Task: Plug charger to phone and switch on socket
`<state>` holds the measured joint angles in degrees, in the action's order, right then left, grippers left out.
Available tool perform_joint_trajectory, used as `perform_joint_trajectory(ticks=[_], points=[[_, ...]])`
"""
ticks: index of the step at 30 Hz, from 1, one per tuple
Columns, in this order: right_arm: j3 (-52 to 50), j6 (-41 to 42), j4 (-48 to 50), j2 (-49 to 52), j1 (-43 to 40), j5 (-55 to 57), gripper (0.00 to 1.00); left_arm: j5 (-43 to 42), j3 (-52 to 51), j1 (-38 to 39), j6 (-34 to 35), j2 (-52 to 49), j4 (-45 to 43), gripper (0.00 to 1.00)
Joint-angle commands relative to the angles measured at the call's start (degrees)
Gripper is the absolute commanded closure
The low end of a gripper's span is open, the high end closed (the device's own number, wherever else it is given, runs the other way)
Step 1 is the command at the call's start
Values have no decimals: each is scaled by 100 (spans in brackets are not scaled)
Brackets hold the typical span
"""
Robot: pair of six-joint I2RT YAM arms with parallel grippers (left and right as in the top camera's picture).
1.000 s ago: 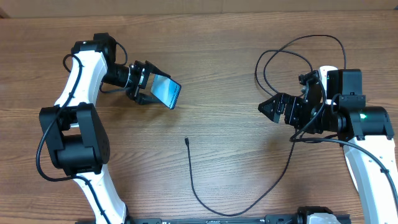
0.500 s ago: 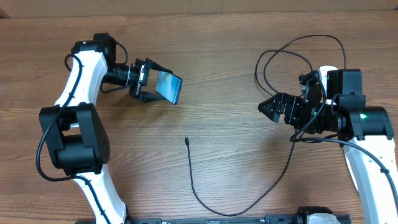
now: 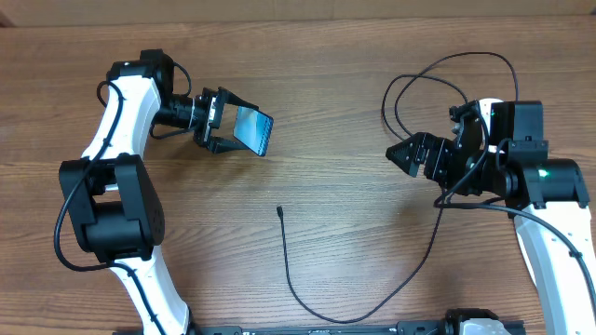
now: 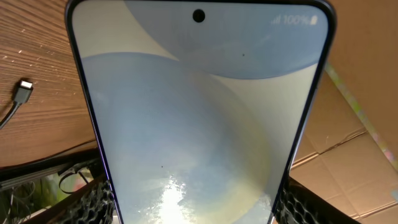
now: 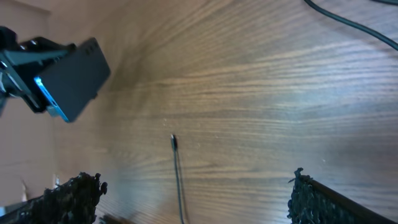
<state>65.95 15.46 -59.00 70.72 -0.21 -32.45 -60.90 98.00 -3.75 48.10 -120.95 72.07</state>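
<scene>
My left gripper (image 3: 223,131) is shut on the phone (image 3: 251,130) and holds it tilted above the table at the upper left. The phone's lit blue screen fills the left wrist view (image 4: 199,112). The thin black charger cable (image 3: 307,302) lies on the table, its connector tip (image 3: 279,211) in the middle, free. The tip also shows in the left wrist view (image 4: 23,91) and the right wrist view (image 5: 173,142). My right gripper (image 3: 407,154) is open and empty at the right, well apart from the tip. The socket is out of view.
The black cable loops at the upper right (image 3: 447,74) behind my right arm. The wooden table (image 3: 335,140) has a far edge along the top, with cardboard beyond it (image 4: 367,155).
The left gripper turned the phone slightly and lifted it a little. The right gripper shifted slightly upward. The cable has not moved.
</scene>
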Motion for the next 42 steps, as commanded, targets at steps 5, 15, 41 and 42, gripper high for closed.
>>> perform_joint_trajectory(ticks=[5, 15, 41, 42], points=[[162, 647, 702, 234, 546, -131, 2, -323, 181, 131, 208, -13, 9, 62], [162, 2096, 2079, 765, 2020, 612, 4, -157, 181, 455, 474, -13, -33, 60], [162, 3427, 3622, 1976, 3438, 2079, 49, -17, 181, 1097, 1108, -13, -525, 58], [162, 3427, 3626, 1998, 3438, 2138, 49, -20, 181, 1097, 1108, -13, -525, 58]])
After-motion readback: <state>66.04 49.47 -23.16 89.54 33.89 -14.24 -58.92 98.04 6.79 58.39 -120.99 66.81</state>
